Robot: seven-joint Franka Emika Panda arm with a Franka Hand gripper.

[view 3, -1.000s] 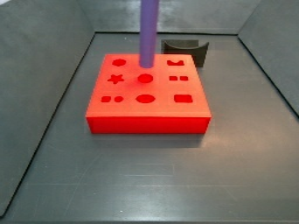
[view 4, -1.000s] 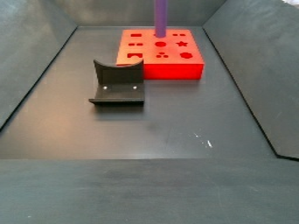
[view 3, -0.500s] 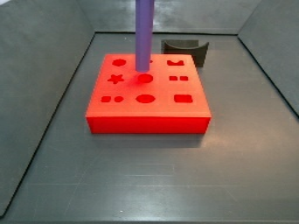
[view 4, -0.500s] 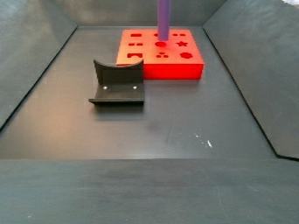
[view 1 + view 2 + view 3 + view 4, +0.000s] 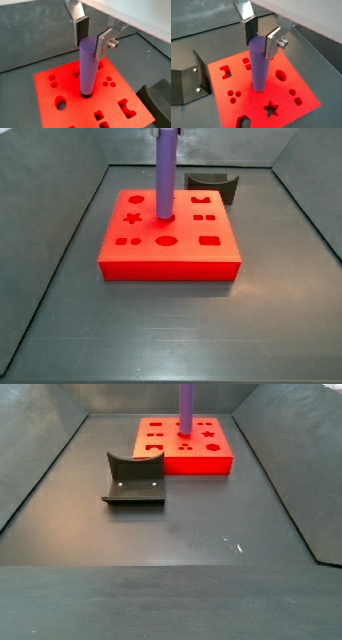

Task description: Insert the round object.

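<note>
The round object, a long purple cylinder [image 5: 89, 70], stands upright with its lower end just above the middle round hole of the red block [image 5: 72, 103]. It shows the same way in the second wrist view [image 5: 258, 65] and in both side views [image 5: 166, 178] [image 5: 186, 409]. My gripper [image 5: 91, 44] is right above the block, its silver fingers shut on the top end of the cylinder, also seen in a wrist view [image 5: 260, 44]. The block [image 5: 174, 258] [image 5: 187, 456] has several shaped holes. The gripper itself is out of frame in one of the side views.
The dark fixture stands on the grey floor apart from the block, seen in both side views [image 5: 214, 186] [image 5: 134, 479] and in both wrist views [image 5: 184, 80] [image 5: 157, 97]. Sloping grey walls [image 5: 54, 238] enclose the floor.
The purple cylinder has moved down: its lower end went from higher above the block's top to just above the middle round hole. The block and the fixture have not moved.
</note>
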